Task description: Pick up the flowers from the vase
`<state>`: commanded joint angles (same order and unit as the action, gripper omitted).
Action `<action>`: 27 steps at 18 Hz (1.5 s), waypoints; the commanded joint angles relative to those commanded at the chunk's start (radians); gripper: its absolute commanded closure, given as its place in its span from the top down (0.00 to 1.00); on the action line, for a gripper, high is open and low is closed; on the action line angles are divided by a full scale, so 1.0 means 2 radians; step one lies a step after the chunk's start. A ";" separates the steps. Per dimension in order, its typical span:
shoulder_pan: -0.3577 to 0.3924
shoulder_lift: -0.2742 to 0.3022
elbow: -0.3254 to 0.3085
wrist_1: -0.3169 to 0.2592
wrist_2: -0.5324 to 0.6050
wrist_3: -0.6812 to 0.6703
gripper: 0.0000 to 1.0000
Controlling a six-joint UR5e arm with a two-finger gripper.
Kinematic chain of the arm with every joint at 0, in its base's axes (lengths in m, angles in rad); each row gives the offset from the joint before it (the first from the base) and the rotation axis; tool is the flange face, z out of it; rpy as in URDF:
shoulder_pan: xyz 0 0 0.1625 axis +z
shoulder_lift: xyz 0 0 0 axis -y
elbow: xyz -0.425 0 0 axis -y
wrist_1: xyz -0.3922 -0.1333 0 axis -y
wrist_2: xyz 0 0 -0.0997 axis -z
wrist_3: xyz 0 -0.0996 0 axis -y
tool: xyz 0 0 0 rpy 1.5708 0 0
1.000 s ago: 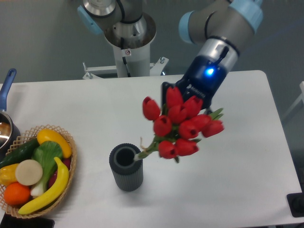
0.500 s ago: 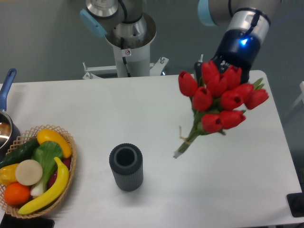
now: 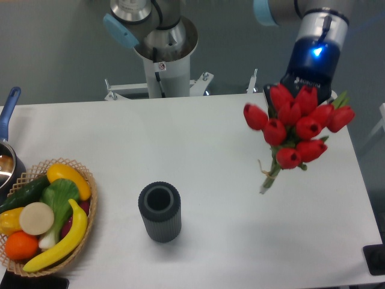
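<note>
Overhead, flowers [image 3: 298, 129] hang above white table [image 3: 198, 144], grey wall behind.

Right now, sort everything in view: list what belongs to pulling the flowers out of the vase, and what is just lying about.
Part of the job:
- flowers, held up clear of the table
- vase, empty, standing upright
- claw, hidden behind the blooms

Just lying about:
- wicker basket of fruit and vegetables
- pot with a blue handle at the left edge

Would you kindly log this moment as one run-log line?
gripper: shut on flowers | flowers: lifted, right of vase | vase: empty, upright | stems: hanging free
</note>
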<state>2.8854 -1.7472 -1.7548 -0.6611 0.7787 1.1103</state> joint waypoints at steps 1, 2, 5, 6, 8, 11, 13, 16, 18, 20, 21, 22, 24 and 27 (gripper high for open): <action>-0.001 -0.002 0.001 -0.002 0.032 0.002 0.07; -0.003 -0.002 -0.001 -0.003 0.066 0.002 0.08; -0.015 -0.012 -0.015 -0.002 0.127 0.009 0.11; -0.015 -0.012 -0.014 -0.002 0.140 0.010 0.12; -0.021 -0.015 -0.014 -0.005 0.153 0.024 0.16; -0.029 -0.022 -0.013 -0.005 0.183 0.030 0.17; -0.035 -0.024 -0.015 -0.011 0.203 0.031 0.18; -0.061 -0.029 -0.011 -0.038 0.269 0.049 0.19; -0.077 -0.032 -0.012 -0.039 0.299 0.049 0.20; -0.081 -0.035 -0.008 -0.043 0.308 0.048 0.20; -0.081 -0.034 -0.009 -0.043 0.309 0.048 0.21; -0.081 -0.034 -0.009 -0.047 0.315 0.050 0.21; -0.082 -0.035 -0.013 -0.046 0.329 0.051 0.21; -0.088 -0.038 -0.015 -0.050 0.351 0.052 0.21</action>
